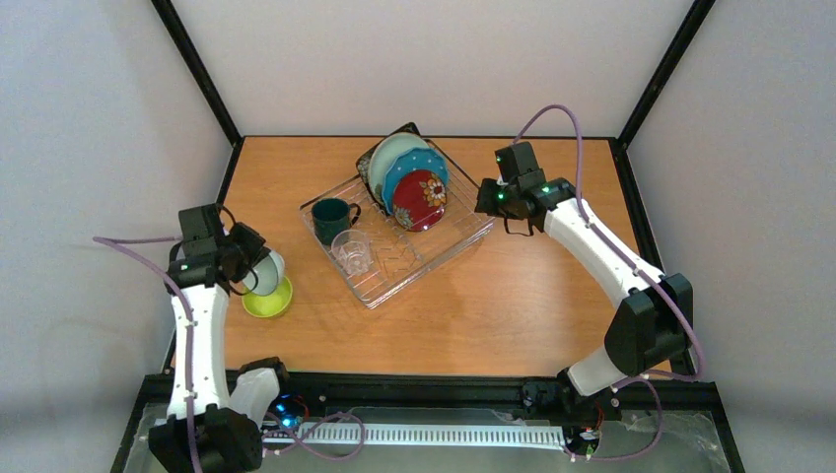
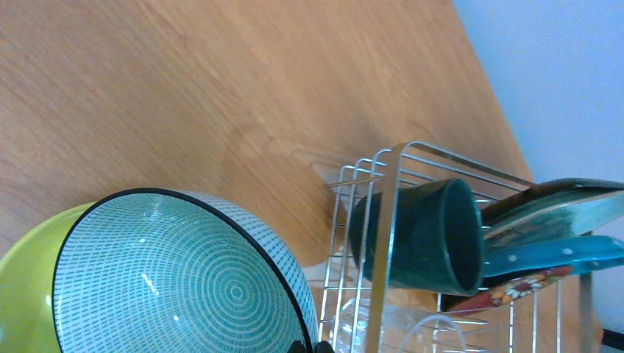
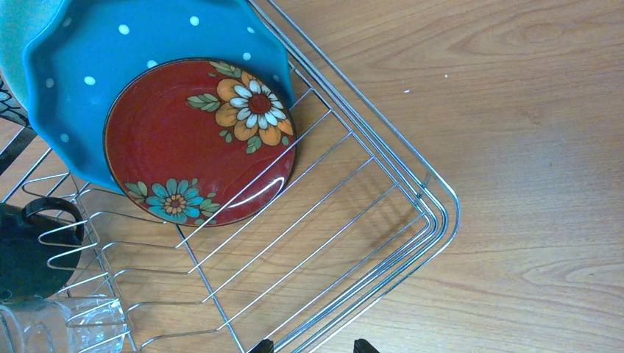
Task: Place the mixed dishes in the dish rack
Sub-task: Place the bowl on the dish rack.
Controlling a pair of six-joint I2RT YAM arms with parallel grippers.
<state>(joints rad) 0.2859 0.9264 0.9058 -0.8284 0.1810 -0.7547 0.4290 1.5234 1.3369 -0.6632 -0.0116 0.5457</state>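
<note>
My left gripper (image 1: 252, 268) is shut on the rim of the mint bowl (image 1: 267, 273), holding it tilted just above the yellow-green bowl (image 1: 269, 301) at the table's left. In the left wrist view the mint bowl (image 2: 184, 287) fills the lower left and hides most of the yellow-green bowl (image 2: 22, 294). The dish rack (image 1: 463, 236) holds the black square plate (image 1: 373, 155), pale mint plate (image 1: 392, 155), blue dotted plate (image 1: 414, 169) and red floral plate (image 1: 421, 200) upright, plus the dark green mug (image 1: 332, 219) and clear glass cup (image 1: 352, 252). My right gripper (image 1: 490, 200) is open and empty over the rack's right rim (image 3: 434, 213).
The rack sits askew at the table's middle. Black frame posts stand at the table's back corners and white walls enclose it. The near half of the rack beside the red plate (image 3: 199, 143) holds only bare wires.
</note>
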